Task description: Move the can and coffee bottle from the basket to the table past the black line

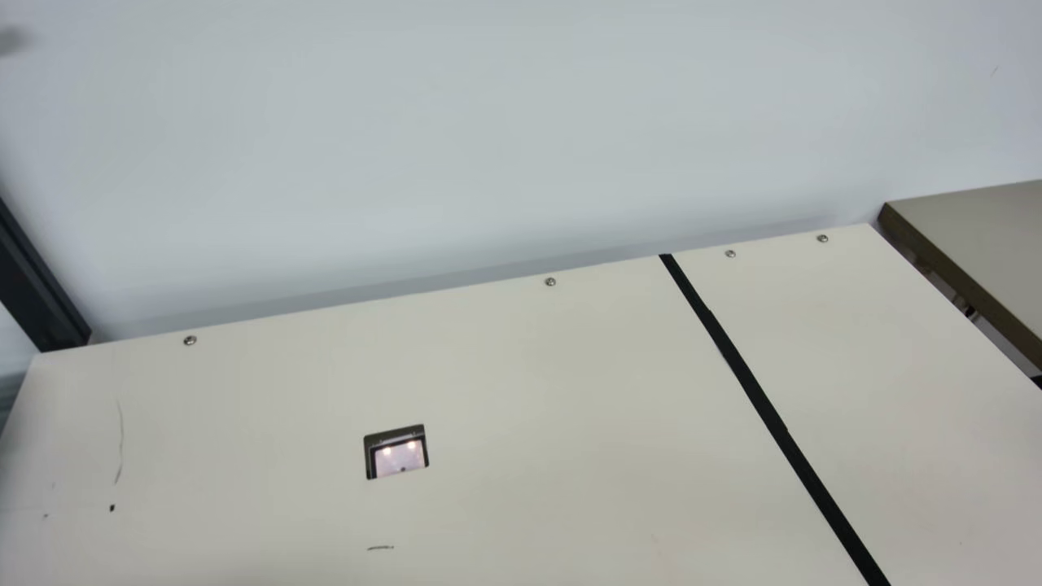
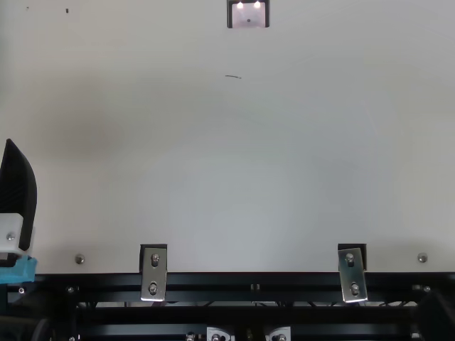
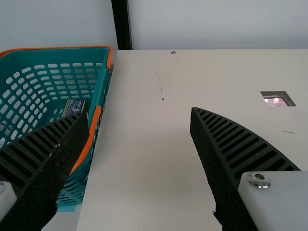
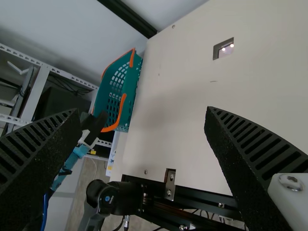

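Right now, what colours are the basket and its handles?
The basket is teal and its handles are orange, seen best in the left wrist view.

Looks like a robotics lab or workshop. Has cream table (image 1: 505, 391) with screws (image 1: 550, 282), black metal rail (image 2: 213, 282), jointed arm (image 4: 113, 197), slotted metal shelving (image 4: 35, 92). Probably includes cables (image 4: 67, 85) by shelving, dim there.
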Action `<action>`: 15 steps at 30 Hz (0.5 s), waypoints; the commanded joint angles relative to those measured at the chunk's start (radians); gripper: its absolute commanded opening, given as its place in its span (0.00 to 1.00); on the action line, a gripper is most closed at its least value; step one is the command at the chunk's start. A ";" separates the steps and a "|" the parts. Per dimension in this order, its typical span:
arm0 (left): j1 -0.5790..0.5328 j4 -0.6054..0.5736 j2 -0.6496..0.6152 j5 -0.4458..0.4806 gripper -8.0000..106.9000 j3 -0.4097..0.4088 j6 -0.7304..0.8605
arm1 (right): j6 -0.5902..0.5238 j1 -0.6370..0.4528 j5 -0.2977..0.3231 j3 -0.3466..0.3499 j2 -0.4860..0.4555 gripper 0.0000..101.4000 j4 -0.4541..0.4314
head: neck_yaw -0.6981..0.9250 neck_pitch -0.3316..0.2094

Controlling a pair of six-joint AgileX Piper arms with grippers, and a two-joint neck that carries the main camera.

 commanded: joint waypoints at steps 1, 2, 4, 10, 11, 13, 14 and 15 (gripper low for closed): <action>0.000 0.000 0.000 0.000 0.85 0.000 0.000 | 0.000 0.000 0.000 0.000 0.000 1.00 0.000 | 0.008 -0.027; 0.000 0.000 0.000 0.000 0.85 0.000 0.000 | 0.000 0.000 0.001 0.000 0.000 1.00 0.000 | 0.008 -0.027; 0.000 0.000 0.000 0.000 0.85 0.000 0.000 | 0.000 0.000 0.001 0.000 0.000 1.00 0.000 | 0.008 -0.027; 0.000 0.000 0.000 0.000 0.85 0.000 0.000 | 0.000 0.000 0.001 0.000 0.000 1.00 0.000 | 0.008 -0.027; 0.000 0.000 0.000 0.000 0.85 0.000 0.000 | 0.000 0.000 0.001 0.000 0.000 1.00 0.000 | 0.010 -0.025; 0.000 0.000 0.000 0.000 0.85 0.000 0.000 | 0.000 0.000 0.001 0.000 0.000 1.00 0.000 | 0.027 -0.016; 0.000 0.000 0.000 0.000 0.85 0.000 0.000 | 0.000 0.000 0.001 0.000 0.000 1.00 0.000 | 0.044 -0.012; 0.000 0.000 0.000 0.000 0.85 0.000 0.000 | 0.000 0.000 0.001 0.000 0.000 1.00 0.000 | 0.062 -0.007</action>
